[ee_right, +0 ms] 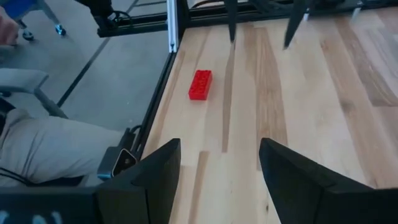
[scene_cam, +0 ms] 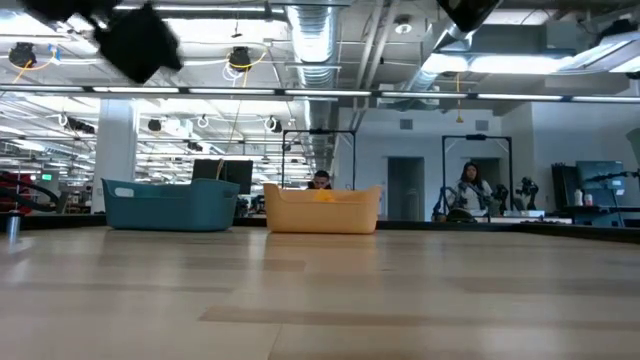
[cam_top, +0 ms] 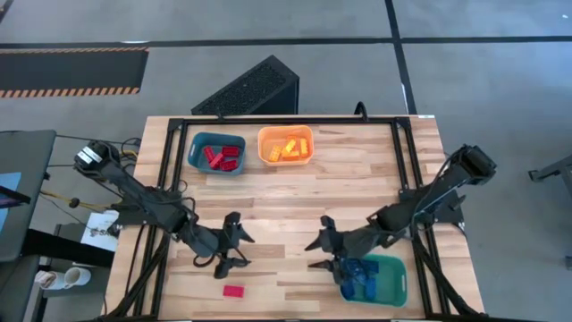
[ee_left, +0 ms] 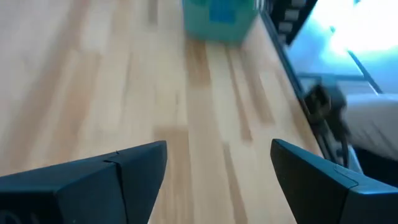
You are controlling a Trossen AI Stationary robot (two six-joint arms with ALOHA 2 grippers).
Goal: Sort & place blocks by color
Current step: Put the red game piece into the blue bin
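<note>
High view, left hand (cam_top: 239,243): it hangs over the front part of the wooden worktop (cam_top: 295,188), fingers spread, nothing between them.
High view, red block (cam_top: 234,291): one loose brick lies flat near the front edge of the worktop, just in front of the left hand and apart from it.
High view, right hand (cam_top: 323,246): it is near the front too, beside the green bin (cam_top: 393,280), fingers spread and empty.
High view, bins: the teal bin (cam_top: 217,153) at the back holds red blocks (cam_top: 223,157); the orange bin (cam_top: 286,146) beside it holds yellow and orange blocks (cam_top: 291,148); the green bin holds blue blocks (cam_top: 359,277).
Low view, bins: the teal bin (scene_cam: 168,206) and the orange bin (scene_cam: 322,210) stand side by side at the far edge of the worktop; a bit of yellow shows above the rim of the orange one.
Low view, room: a person (scene_cam: 467,190) is seen far behind the worktop.
Left wrist view, left hand (ee_left: 217,165): the two dark fingers (ee_left: 134,163) stand apart over bare wood; the green bin (ee_left: 219,17) with something blue inside is far ahead.
Right wrist view, right hand (ee_right: 219,163): the fingers (ee_right: 163,163) are spread with nothing between them; the red block (ee_right: 200,84) lies ahead on the worktop, well apart from them, near the edge.
</note>
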